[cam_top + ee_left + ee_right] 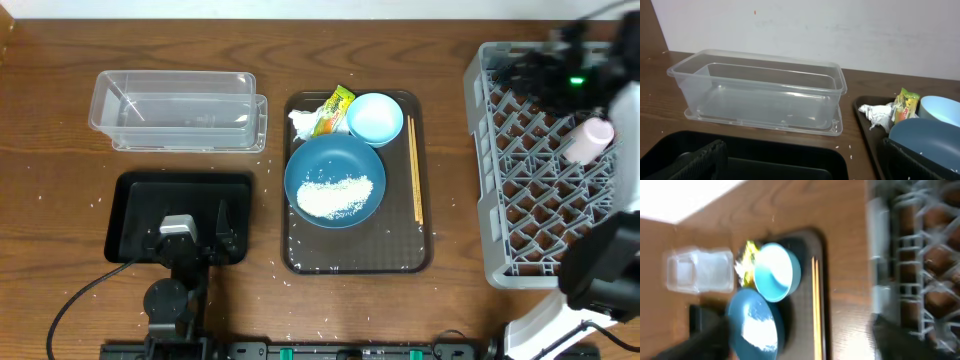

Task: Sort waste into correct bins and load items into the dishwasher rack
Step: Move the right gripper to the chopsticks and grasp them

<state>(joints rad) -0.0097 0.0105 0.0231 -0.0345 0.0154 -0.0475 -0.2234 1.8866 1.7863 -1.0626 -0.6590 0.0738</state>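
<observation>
On the brown tray (300, 250) stands the dark-blue dish (335, 160) holding a heap of rice (335, 195), also in the right wrist view as dish (747, 310) and rice (760, 327). Behind it are the light-blue bowl (375, 118), the crumpled tissue (302, 122) with its yellow-green wrapper (335, 105), and the chopsticks (414, 170) along the right side. A pink cup (598, 135) lies in the grey rack (520, 200). My left gripper (195, 238) (810, 165) hangs open over the black tray (135, 215). My right gripper (530, 68) (800, 340) is open and empty above the rack's far end.
The clear tub (175, 110) (760, 90) stands empty behind the black tray. Loose rice grains (280, 268) lie scattered on the wood around the brown tray. The rack fills the right side of the table, with the right arm's base (600, 270) at its near corner.
</observation>
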